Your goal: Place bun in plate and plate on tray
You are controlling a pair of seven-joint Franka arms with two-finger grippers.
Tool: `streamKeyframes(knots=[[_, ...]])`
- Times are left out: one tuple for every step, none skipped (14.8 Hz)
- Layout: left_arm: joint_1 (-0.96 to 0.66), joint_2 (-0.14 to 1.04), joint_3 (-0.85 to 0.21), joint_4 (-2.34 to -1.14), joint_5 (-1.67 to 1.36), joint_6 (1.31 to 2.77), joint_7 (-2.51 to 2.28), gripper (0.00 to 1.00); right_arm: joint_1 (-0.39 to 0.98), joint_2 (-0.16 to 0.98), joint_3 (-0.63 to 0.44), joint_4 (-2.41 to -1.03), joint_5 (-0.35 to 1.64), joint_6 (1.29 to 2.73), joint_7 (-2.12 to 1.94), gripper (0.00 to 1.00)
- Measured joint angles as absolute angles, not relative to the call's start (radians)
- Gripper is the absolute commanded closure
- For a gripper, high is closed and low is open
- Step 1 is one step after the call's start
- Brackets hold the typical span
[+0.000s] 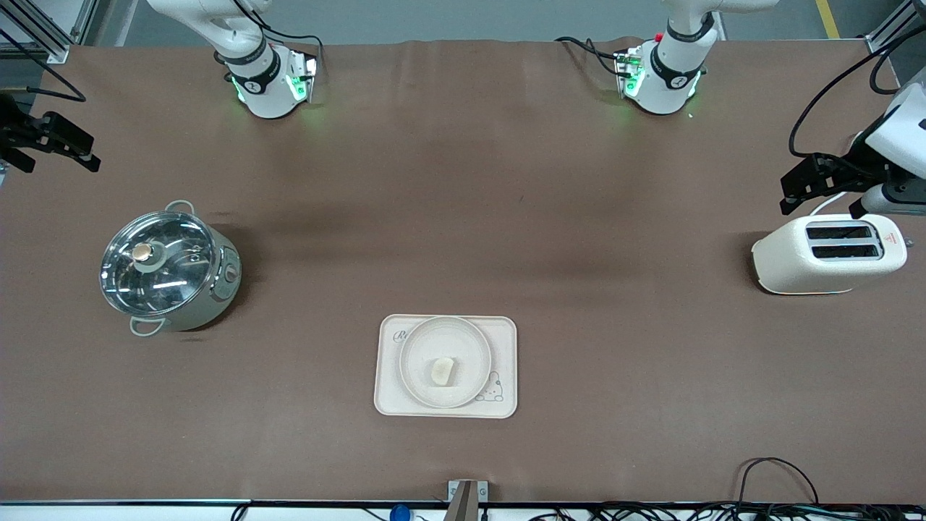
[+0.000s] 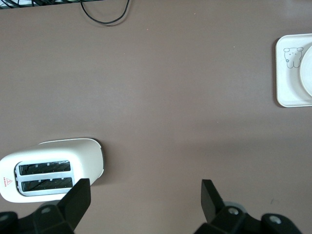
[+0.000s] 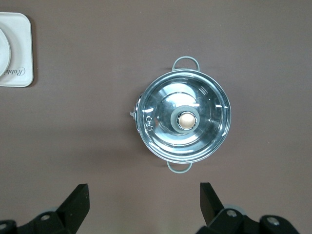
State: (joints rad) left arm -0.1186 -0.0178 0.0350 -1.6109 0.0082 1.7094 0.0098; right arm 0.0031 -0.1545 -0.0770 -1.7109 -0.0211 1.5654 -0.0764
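The bun (image 1: 442, 371) lies in the round plate (image 1: 412, 347). The plate rests on the "Rabbit" tray (image 1: 506, 340), which is near the front camera's edge, midway along the table. My left gripper (image 1: 788, 194) hangs open and empty over the table beside the toaster, at the left arm's end. The left wrist view shows it (image 2: 145, 187) with a corner of the tray (image 2: 287, 78) and a sliver of the plate (image 2: 308, 68). My right gripper (image 1: 88, 155) hangs open and empty at the right arm's end, over the table near the pot. It appears (image 3: 144, 191) in its wrist view with a tray corner (image 3: 19, 48).
A white two-slot toaster (image 1: 828, 255) stands at the left arm's end, also seen as the toaster (image 2: 53, 168) in the left wrist view. A steel pot with a glass lid (image 1: 168, 269) stands at the right arm's end, and the pot (image 3: 185, 117) shows in the right wrist view. Cables (image 1: 774, 477) lie along the table's near edge.
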Motion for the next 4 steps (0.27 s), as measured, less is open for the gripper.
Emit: streamKeyframes(knots=[[-0.118, -0.018, 0.035, -1.611, 0.008, 1.709, 0.010, 0.00, 0.000, -0.146, -0.077, -1.701, -0.021, 1.557, -0.076, 0.00], [-0.117, -0.018, 0.035, -1.611, 0.008, 1.709, 0.010, 0.00, -0.002, -0.138, -0.077, -1.693, -0.021, 1.554, -0.076, 0.00], [-0.117, -0.018, 0.035, -1.611, 0.008, 1.709, 0.010, 0.00, -0.002, -0.132, -0.077, -1.689, -0.021, 1.553, -0.076, 0.00], [-0.116, -0.018, 0.035, -1.610, 0.008, 1.709, 0.010, 0.00, -0.002, -0.125, -0.075, -1.686, -0.021, 1.553, -0.076, 0.00]])
